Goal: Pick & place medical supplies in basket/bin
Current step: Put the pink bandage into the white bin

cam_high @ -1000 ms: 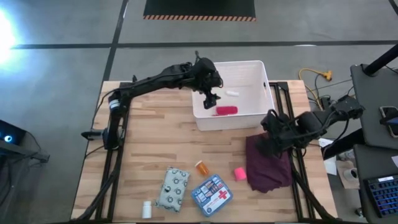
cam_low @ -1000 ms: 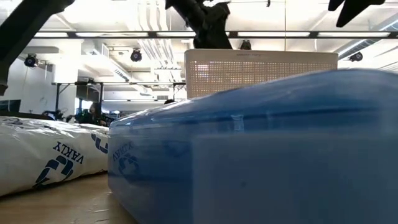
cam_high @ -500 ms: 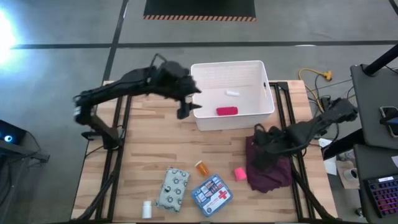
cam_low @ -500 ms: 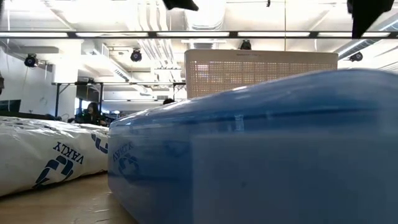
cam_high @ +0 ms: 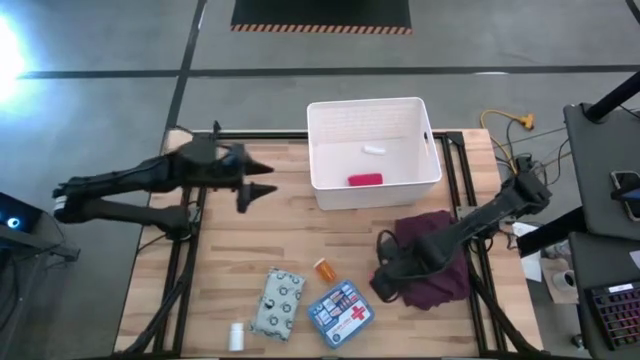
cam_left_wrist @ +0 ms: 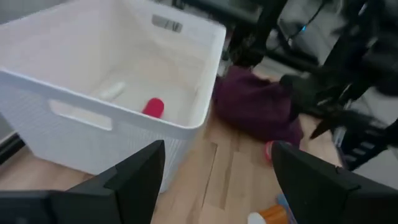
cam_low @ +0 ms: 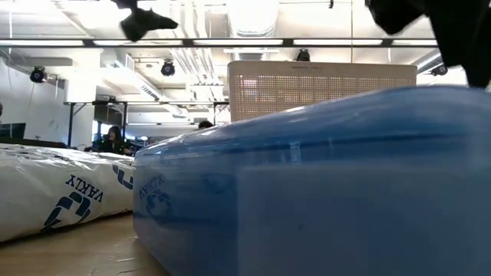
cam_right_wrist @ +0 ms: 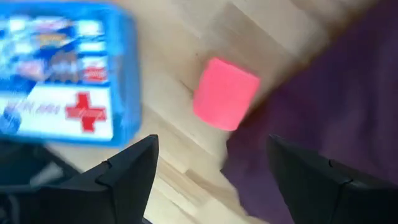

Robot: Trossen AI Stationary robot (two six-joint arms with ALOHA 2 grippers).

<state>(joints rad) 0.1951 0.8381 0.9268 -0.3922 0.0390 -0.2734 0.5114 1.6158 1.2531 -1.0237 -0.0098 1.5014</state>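
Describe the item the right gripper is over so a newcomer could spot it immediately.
Start at the dark maroon cloth on the table's right side, below the white bin. Just off the cloth's left edge, under the open right gripper, lies the pink block. It is the only plain pink piece; the blue first-aid box beside it is larger and bears a red cross.

One bin (cam_high: 430, 150). Inside bin: one red tube (cam_high: 364, 180), one small white bottle (cam_high: 373, 150). On table (cam_high: 250, 240): one orange pill bottle (cam_high: 326, 269), one dotted pouch (cam_high: 277, 303), one blue first-aid box (cam_high: 339, 313), one more small white bottle (cam_high: 235, 336), one pink block (cam_right_wrist: 225, 93), one maroon cloth (cam_high: 445, 275). Two arms, two grippers: left gripper (cam_high: 262, 190), right gripper (cam_high: 383, 283).
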